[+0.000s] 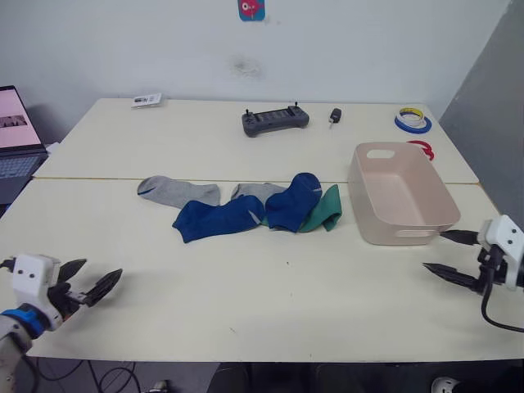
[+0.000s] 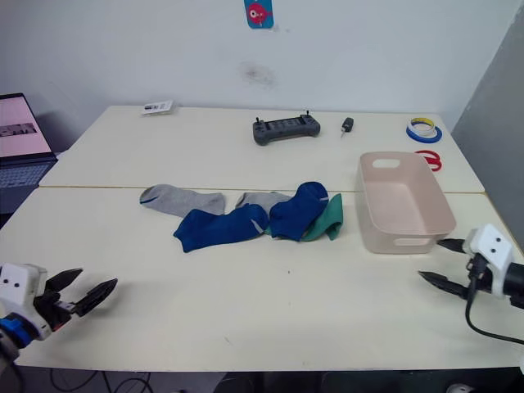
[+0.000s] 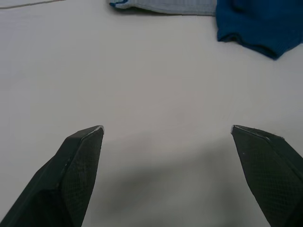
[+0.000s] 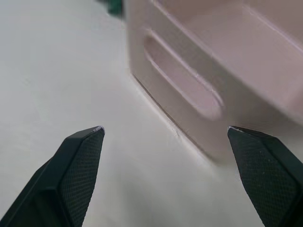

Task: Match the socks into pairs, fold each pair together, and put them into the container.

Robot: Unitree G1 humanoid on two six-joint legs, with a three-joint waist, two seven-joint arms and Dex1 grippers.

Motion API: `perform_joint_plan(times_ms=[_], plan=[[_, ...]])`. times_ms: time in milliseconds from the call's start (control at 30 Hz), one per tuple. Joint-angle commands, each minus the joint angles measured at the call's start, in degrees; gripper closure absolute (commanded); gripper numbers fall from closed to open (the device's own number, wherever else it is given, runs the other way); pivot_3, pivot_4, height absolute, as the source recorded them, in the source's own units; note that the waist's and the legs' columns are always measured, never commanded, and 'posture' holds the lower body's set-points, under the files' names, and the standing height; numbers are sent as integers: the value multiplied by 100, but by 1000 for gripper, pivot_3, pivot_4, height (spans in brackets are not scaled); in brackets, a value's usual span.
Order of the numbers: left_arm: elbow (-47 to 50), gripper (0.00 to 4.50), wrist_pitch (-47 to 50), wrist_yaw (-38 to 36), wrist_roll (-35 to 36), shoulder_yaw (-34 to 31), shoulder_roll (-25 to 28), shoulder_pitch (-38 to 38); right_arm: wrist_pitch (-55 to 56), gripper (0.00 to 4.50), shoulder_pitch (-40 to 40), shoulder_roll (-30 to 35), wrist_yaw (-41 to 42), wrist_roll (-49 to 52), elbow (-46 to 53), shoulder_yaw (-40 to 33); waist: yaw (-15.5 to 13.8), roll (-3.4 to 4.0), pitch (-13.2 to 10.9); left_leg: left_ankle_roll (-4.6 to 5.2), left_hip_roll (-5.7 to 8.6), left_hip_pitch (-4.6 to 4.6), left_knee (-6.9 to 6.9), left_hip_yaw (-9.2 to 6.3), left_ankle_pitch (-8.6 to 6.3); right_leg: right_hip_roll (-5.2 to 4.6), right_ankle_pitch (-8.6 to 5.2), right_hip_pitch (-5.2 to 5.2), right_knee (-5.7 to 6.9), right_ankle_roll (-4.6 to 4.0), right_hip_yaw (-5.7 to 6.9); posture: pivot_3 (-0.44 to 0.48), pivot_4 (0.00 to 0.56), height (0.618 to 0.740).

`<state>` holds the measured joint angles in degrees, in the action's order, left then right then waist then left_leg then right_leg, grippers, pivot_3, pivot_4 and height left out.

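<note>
The socks lie in a loose row at the table's middle: a light grey sock (image 1: 174,191) at the left, a dark blue sock (image 1: 214,219) in front of it, a second grey sock (image 1: 250,191) partly covered, another dark blue sock (image 1: 295,202) over a green sock (image 1: 324,210). The pale pink container (image 1: 399,193) stands empty to their right. My left gripper (image 1: 92,280) is open near the front left edge, holding nothing. My right gripper (image 1: 440,252) is open just in front of the container's near end, also holding nothing.
A black controller (image 1: 274,120), a small dark key fob (image 1: 335,115), tape rolls (image 1: 413,121) and a red ring (image 1: 422,148) lie on the far table. A laptop (image 1: 16,139) sits at the far left. A card (image 1: 147,100) lies at the back.
</note>
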<state>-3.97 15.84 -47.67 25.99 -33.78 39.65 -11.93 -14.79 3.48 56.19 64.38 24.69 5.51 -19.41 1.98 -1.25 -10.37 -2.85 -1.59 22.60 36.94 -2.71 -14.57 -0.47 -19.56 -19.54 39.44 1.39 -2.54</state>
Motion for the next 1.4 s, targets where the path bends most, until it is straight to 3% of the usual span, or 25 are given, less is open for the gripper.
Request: perform_joint_plan(times_ms=[33, 233, 400, 700, 900, 1033, 1400], plan=[[406, 0, 344, 426, 284, 122, -251, 378, -654, 58, -103, 89, -34, 586, 1026, -88, -18, 0, 0, 0, 1, 1, 1, -1, 0, 0, 0, 0, 0, 0, 1, 0, 150, 740], [636, 0, 950, 1125, 498, 537, -752, 1308, -1437, 58, -446, 184, -96, 1162, 1953, 18, -37, -4, 1, -1, 3, 12, 7, -14, 1, 2, 0, 0, -3, 0, 12, 0, 150, 740], [623, 0, 1049, 1150, 469, 824, -844, 1626, -1502, 58, -392, 181, -158, 1093, 2158, -67, -28, -5, 1, -1, 4, 16, 7, -15, 1, 4, 0, -3, -4, 0, 13, 0, 150, 740], [-253, 0, 1603, 1835, 226, 1317, -1043, 2560, -1874, 58, -958, 101, -427, 1570, 2796, 228, -39, -5, 1, -2, 4, 16, 10, -18, 2, 9, 0, -5, 2, 0, 15, 0, 150, 740], [-905, 0, 1545, 1877, -290, 1867, -1052, 3035, -2041, 58, -1303, 16, -579, 1793, 2988, 476, -54, -1, 5, -3, 5, 17, 10, -21, 4, 8, 0, -5, 2, 0, 17, 0, 150, 740], [-1247, 849, 1655, 1647, -437, 2123, -985, 3280, -2061, 0, -1357, -26, -636, 1819, 3020, 555, -74, 8, 10, -7, 9, 16, 11, -24, 7, 8, 0, -3, 6, 0, 20, 0, 150, 740], [-1264, 4173, 1689, 1320, -421, 2037, -893, 3273, -2087, 0, -1401, -118, -767, 1870, 3076, 607, -115, 11, 12, -8, 12, 19, 10, -21, 7, 0, 0, -4, -1, 0, 19, 0, 150, 740]])
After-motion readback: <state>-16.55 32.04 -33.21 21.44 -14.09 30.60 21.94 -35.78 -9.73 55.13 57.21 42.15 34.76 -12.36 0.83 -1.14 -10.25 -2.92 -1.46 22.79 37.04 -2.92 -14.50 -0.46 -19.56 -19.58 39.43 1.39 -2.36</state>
